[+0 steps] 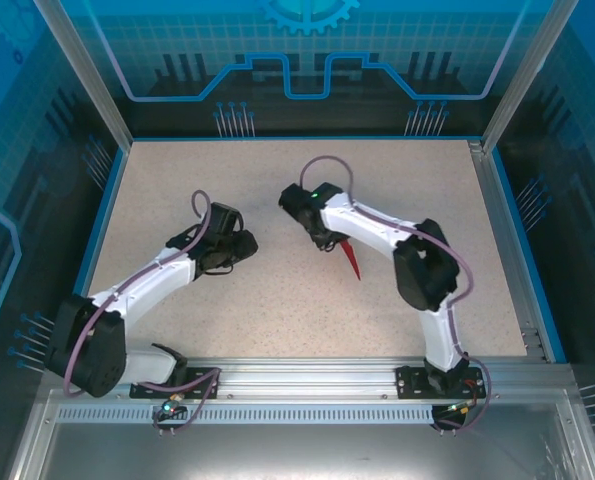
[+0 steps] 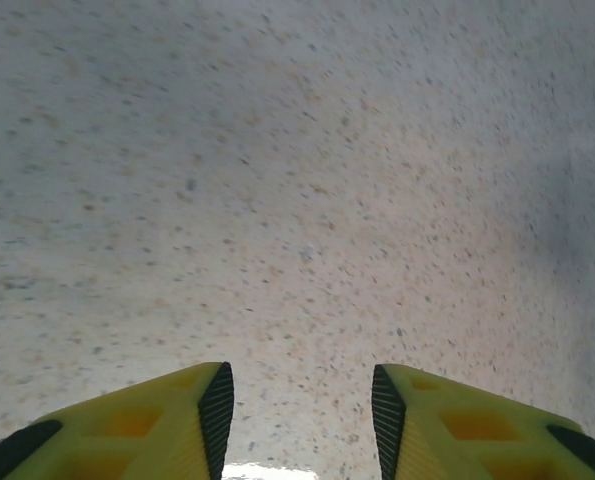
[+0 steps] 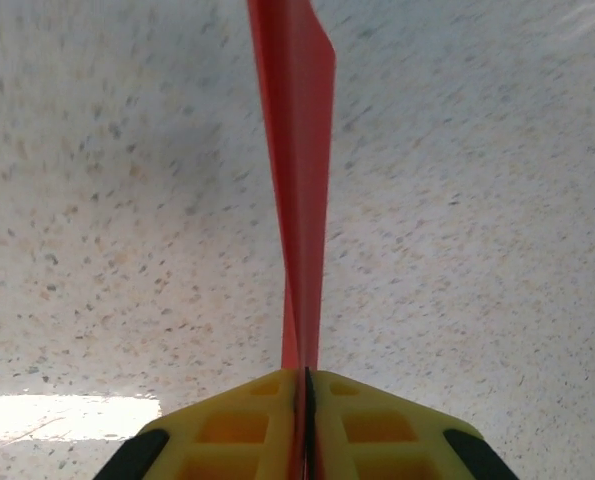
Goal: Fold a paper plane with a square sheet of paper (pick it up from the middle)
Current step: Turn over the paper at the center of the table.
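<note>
**Top view, left to right.** The left arm (image 1: 147,280) reaches from its base at the near-left corner up and to the right over the speckled bench (image 1: 277,320). Its tip, the left gripper (image 1: 242,243), sits left of centre. Near it, to the right, the right gripper (image 1: 325,238) hangs at the end of the right arm (image 1: 377,232), which bends back to its base on the aluminium rail (image 1: 307,372) at the near edge. The paper plane (image 1: 352,258) is a narrow, bright red, pointed strip. It juts out from under the right gripper, with its tip slanting toward the near right. The two grippers are apart, and the plane lies on the right gripper's side.

**Left wrist view.** The yellow fingers (image 2: 157,430) of the left gripper (image 2: 297,420) stand apart. Their black pads face each other across a gap, with bare bench (image 2: 297,180) showing between them. Nothing is between the pads.

**Right wrist view.** The fingers (image 3: 227,430) of the right gripper (image 3: 304,420) are pressed together, clamped on the near end of the paper plane (image 3: 302,150). The plane is seen edge-on and runs straight away from the fingers as a thin red blade that widens toward the top of the frame. The bench (image 3: 97,200) lies on both sides of it. Whether the plane's far end touches the bench cannot be told.
</note>
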You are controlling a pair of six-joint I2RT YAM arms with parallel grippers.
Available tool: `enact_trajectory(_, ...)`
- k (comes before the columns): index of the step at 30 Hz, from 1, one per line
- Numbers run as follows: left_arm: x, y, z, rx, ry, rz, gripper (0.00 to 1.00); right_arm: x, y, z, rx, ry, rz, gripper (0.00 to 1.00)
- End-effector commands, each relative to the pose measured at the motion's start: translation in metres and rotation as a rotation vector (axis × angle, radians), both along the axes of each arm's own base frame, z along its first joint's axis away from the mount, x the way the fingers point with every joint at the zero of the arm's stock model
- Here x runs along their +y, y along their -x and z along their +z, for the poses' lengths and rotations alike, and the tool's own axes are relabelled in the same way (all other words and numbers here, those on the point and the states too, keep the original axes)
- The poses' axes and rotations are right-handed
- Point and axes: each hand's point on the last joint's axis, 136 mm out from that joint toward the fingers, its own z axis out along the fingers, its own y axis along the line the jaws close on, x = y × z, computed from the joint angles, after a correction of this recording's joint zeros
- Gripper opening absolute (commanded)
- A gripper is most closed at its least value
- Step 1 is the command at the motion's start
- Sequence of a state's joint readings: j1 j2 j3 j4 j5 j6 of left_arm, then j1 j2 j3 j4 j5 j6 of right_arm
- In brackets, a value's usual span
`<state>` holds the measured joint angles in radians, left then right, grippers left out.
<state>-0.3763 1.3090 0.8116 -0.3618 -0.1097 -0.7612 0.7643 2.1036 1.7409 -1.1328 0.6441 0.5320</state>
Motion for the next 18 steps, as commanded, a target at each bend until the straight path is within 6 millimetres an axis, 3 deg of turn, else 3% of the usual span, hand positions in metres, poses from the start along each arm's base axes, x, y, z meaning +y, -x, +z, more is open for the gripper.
enact_trajectory(1, 0.025, 0.008, 0.000, 0.001, -0.051, 0.106, 0.47, 0.021, 0.015, -0.017, 0.065, 0.031, -0.001, 0.12)
enact_trajectory(4, 0.029, 0.012, -0.001, 0.000, -0.055, 0.122, 0.49, 0.054, 0.021, -0.038, 0.121, -0.028, 0.001, 0.15)
enact_trajectory(6, 0.030, 0.015, -0.003, 0.008, -0.058, 0.124, 0.49, 0.077, 0.025, -0.041, 0.145, -0.108, 0.008, 0.19)
enact_trajectory(9, 0.030, 0.015, -0.005, 0.015, -0.058, 0.122, 0.49, 0.111, 0.031, -0.046, 0.199, -0.272, 0.036, 0.34)
enact_trajectory(13, 0.026, 0.014, -0.006, 0.022, -0.049, 0.104, 0.50, 0.143, 0.033, -0.020, 0.207, -0.525, 0.093, 0.53)
enact_trajectory(18, 0.017, 0.011, -0.007, 0.037, -0.028, 0.062, 0.50, 0.142, 0.034, 0.030, 0.153, -0.829, 0.133, 0.67)
